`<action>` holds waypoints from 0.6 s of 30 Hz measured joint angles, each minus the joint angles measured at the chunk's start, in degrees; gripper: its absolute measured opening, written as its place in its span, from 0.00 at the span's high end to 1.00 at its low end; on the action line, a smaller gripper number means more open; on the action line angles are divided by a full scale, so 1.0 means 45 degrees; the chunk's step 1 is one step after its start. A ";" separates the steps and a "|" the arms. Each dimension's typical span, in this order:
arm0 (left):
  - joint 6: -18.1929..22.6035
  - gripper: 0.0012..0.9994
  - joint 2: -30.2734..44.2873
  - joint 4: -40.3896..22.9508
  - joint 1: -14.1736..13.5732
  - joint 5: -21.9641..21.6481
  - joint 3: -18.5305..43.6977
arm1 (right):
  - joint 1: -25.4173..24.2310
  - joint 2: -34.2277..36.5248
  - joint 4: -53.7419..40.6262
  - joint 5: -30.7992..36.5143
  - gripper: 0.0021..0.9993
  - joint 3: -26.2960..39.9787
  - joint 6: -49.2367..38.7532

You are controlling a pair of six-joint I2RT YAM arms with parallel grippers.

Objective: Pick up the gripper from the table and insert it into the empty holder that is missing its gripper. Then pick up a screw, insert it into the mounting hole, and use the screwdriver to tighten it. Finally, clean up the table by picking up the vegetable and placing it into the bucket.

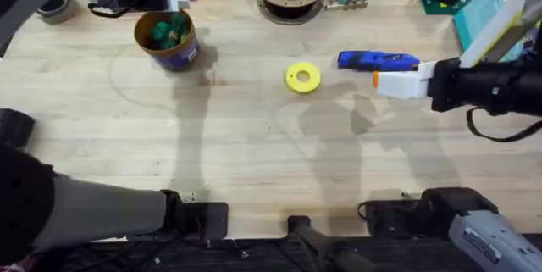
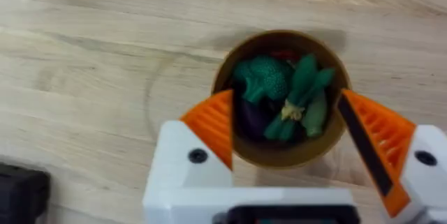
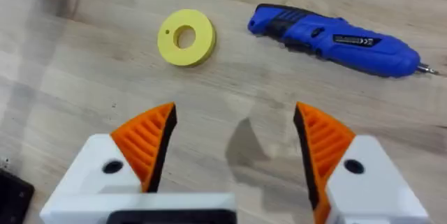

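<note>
The table (image 1: 254, 136) is pale wood. The bucket (image 2: 283, 98), dark with a tan rim, holds the vegetable (image 2: 304, 102). The blue screwdriver (image 3: 335, 39) lies flat beside a yellow disc (image 3: 186, 38), metal tip pointing away from it; its label is unreadable. Left end effector (image 2: 300, 137) is open, straddling the bucket; right end effector (image 3: 234, 147) is open, empty.

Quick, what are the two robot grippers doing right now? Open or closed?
Left gripper: open, holding nothing, above the bucket.
Right gripper: open, holding nothing, over the table.

left pincer (image 2: 286, 140): white, orange ribbed pads, black screws | right pincer (image 3: 234, 147): same
</note>
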 joint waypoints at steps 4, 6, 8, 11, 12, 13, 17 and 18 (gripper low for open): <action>-0.0003 0.07 -0.0052 -0.0368 0.0000 0.0006 0.0000 | 0.0000 0.0000 -0.0005 0.0000 0.00 0.0000 0.0000; -0.0003 0.07 -0.0240 -0.0726 -0.0035 0.0002 0.0000 | 0.0000 0.0001 -0.0005 0.0000 0.00 0.0000 0.0000; -0.0008 0.06 -0.0656 -0.1194 -0.0113 0.0005 0.0000 | 0.0000 0.0000 -0.0005 0.0000 0.00 0.0000 0.0000; -0.0008 0.06 -0.1680 -0.1990 -0.0376 0.0193 0.0000 | 0.0000 0.0000 -0.0005 0.0000 0.00 0.0000 0.0000; -0.0008 0.06 -0.2008 -0.2207 -0.0480 0.0287 0.0000 | 0.0000 0.0000 -0.0005 0.0000 0.00 0.0000 0.0000; -0.0008 0.06 -0.2397 -0.2500 -0.0619 0.0461 0.0000 | 0.0000 0.0003 -0.0005 0.0000 0.00 0.0000 0.0000; -0.0011 0.06 -0.3538 -0.4006 -0.1243 0.1323 0.0000 | 0.0000 0.0000 -0.0005 0.0000 0.00 0.0000 0.0000; -0.0008 0.06 -0.3674 -0.4377 -0.1402 0.1434 0.0000 | 0.0000 0.0000 -0.0005 0.0000 0.00 0.0000 0.0000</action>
